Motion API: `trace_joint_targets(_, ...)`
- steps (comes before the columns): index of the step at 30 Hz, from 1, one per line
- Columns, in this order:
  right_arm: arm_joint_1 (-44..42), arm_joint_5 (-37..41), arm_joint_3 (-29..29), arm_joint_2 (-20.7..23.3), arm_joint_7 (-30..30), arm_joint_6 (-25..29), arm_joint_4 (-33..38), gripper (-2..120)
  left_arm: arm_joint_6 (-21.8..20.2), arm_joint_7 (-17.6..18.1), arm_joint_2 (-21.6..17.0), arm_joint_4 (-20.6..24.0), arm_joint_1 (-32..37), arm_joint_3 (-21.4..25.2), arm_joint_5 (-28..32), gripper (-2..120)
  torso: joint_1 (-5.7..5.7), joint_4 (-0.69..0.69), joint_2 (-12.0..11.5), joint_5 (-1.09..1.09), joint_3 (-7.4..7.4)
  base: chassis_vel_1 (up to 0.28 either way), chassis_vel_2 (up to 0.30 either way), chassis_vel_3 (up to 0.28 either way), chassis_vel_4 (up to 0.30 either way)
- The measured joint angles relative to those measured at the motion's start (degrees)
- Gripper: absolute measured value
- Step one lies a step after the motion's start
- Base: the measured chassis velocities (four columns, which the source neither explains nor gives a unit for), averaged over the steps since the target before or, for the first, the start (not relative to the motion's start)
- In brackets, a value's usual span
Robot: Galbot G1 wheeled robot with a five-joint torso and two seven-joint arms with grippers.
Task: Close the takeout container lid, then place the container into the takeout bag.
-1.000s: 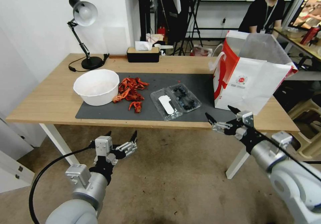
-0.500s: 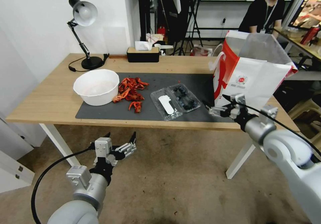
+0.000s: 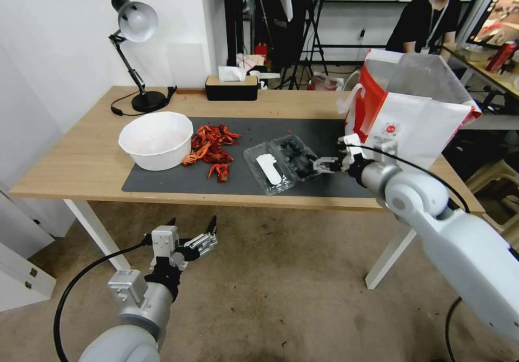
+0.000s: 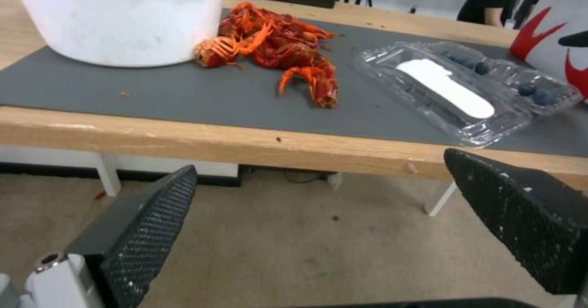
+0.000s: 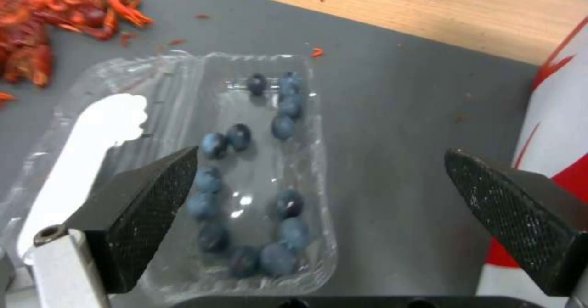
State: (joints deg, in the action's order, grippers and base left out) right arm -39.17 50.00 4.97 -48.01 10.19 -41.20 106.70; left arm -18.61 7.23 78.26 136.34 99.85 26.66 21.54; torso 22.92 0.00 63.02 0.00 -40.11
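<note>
The takeout container [image 3: 296, 157] lies open on the grey mat, its tray holding dark blueberries [image 5: 263, 170]. The lid [image 3: 267, 170] lies flat beside the tray, toward the bowl, white label up [image 4: 444, 87]. My right gripper [image 3: 320, 164] hovers open at the tray's edge on the bag side; in the right wrist view its fingers [image 5: 141, 207] stand wide apart over the tray. The takeout bag [image 3: 411, 129], white with red sides, stands upright and open at the table's right end. My left gripper [image 3: 193, 225] hangs open in front of the table's front edge, over the floor.
A white bowl [image 3: 157, 139] and a pile of red crayfish shells [image 3: 212, 148] sit on the mat [image 3: 178, 181] left of the container. A desk lamp [image 3: 135, 53] and a tissue box [image 3: 231, 87] stand at the back. The table's front edge [image 4: 245, 142] lies ahead of the left gripper.
My right arm has swung down and to the left, from near the table's front edge to the container's tray. The left gripper has sunk slightly.
</note>
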Motion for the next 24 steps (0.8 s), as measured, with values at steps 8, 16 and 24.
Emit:
trace_joint_targets(8, 7.23, 0.21, -10.35, 0.84, 5.83, -1.26, -4.05, 100, 0.50, -0.28, 0.65, -0.37, 0.53, 0.00, -0.69, 100, 0.00, 0.00, 0.01, 0.00, 0.00, 0.000, 0.000, 0.000, 0.000)
trace_joint_targets(16, 11.37, -0.18, -16.33, 1.14, 8.31, -1.24, -6.77, 100, 0.78, -0.29, 1.11, -0.54, 0.90, -0.01, -1.05, 100, 0.00, 0.00, 0.01, -0.01, 0.00, 0.000, 0.000, 0.000, 0.000)
trace_joint_targets(24, 13.62, 3.59, -17.94, 0.54, 10.33, -1.12, -8.33, 100, 0.88, -0.27, 1.18, -0.62, 1.00, 0.01, -1.15, 100, 0.00, -0.01, 0.01, 0.00, 0.00, 0.000, 0.000, 0.000, 0.000)
